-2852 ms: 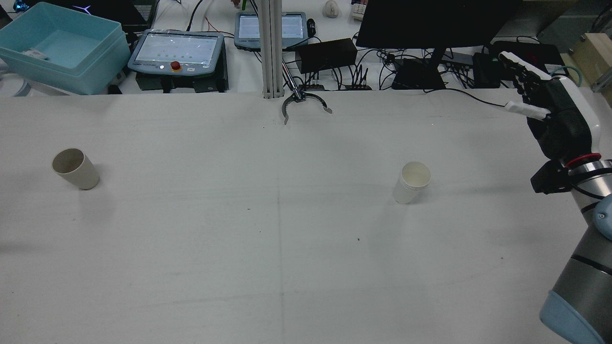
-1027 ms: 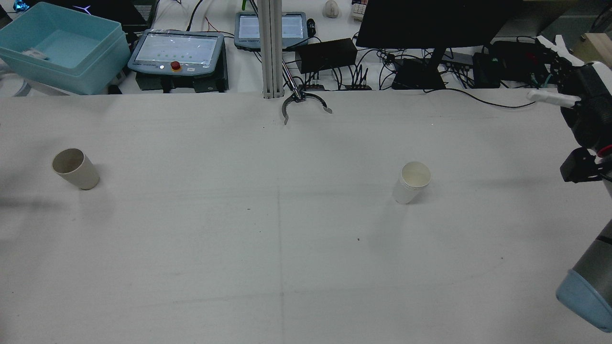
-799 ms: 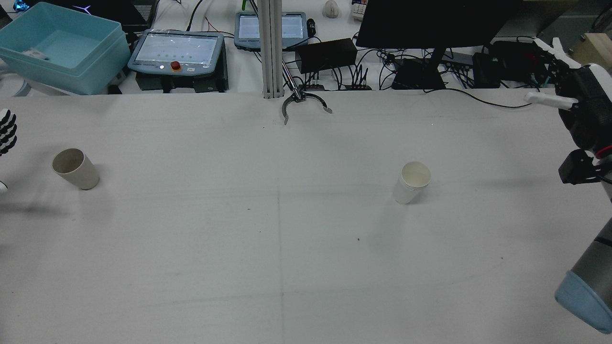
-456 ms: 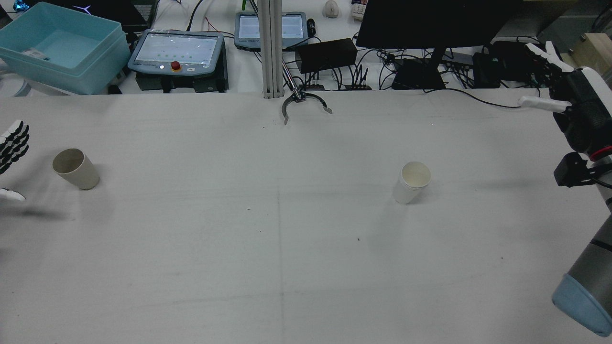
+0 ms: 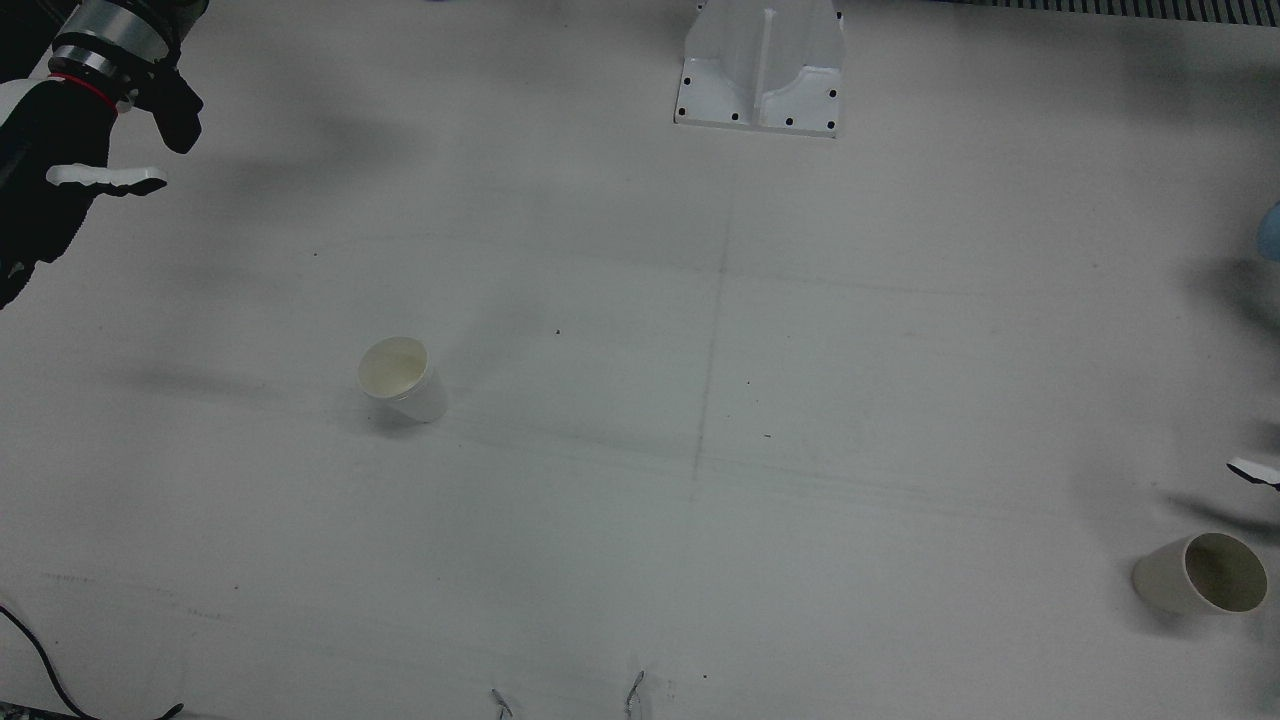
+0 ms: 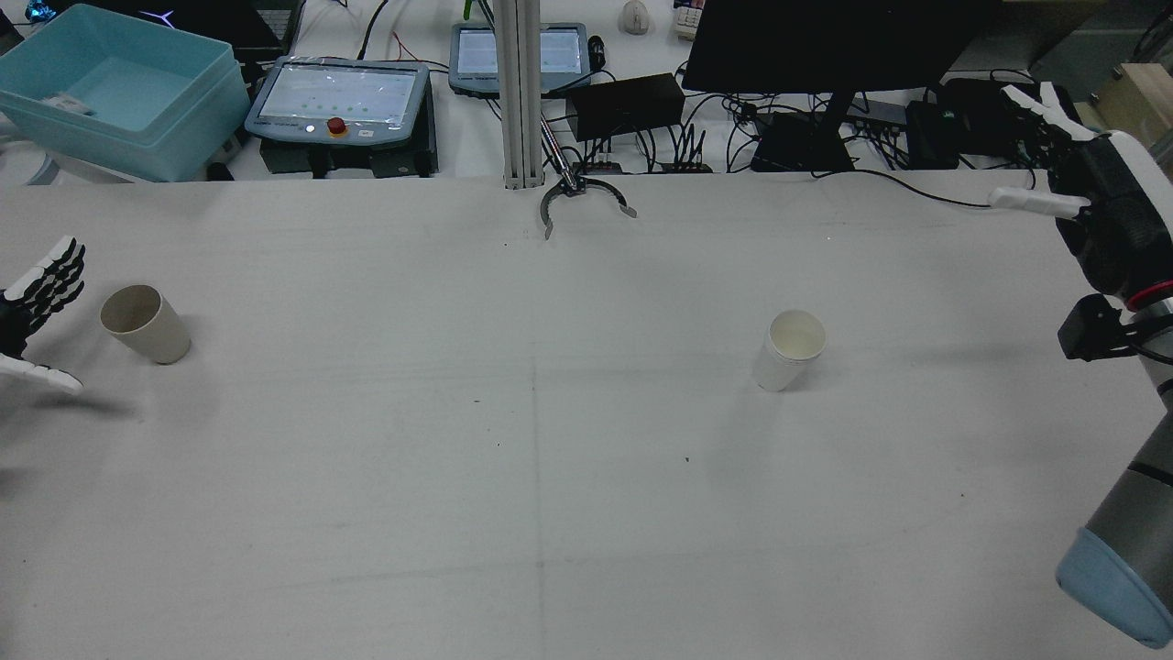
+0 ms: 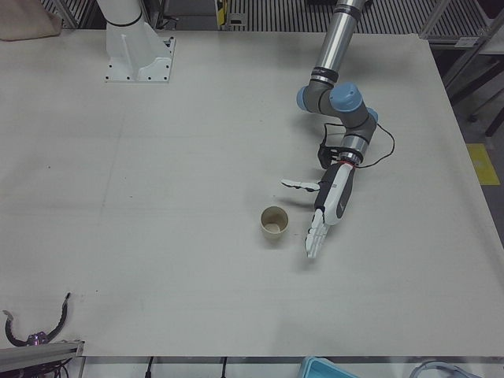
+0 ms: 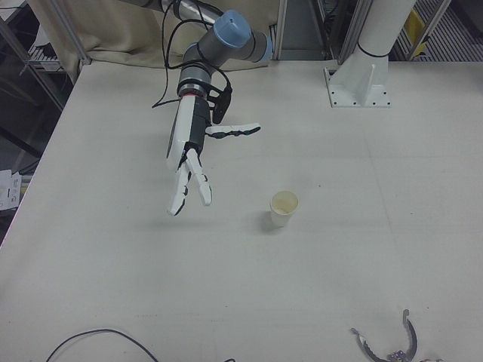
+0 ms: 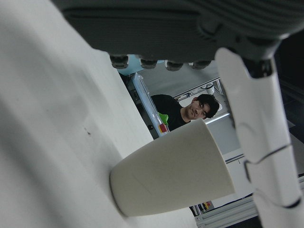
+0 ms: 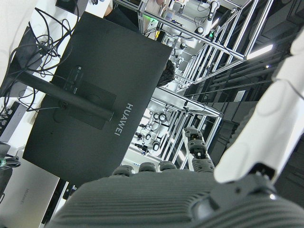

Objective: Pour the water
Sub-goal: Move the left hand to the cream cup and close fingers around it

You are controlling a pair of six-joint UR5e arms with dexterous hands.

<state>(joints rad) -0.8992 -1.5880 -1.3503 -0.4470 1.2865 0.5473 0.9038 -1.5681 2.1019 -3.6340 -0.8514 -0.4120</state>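
Observation:
A beige paper cup stands upright at the table's left side, also seen from the left-front and in the front view. My left hand hovers open just beside it, fingers spread, not touching; in the rear view the left hand shows at the left edge. The left hand view has the beige cup close before the palm. A white paper cup stands right of centre. My right hand is open and raised, well away from it.
Beyond the table's far edge are a blue bin, teach pendants, a black monitor and cables. A black curved clamp lies by the camera post. A person sits behind the table.
My left hand has come in from the left edge and moved toward the beige cup. My right hand pulled back to the right, then eased slightly left. Both cups stayed put.

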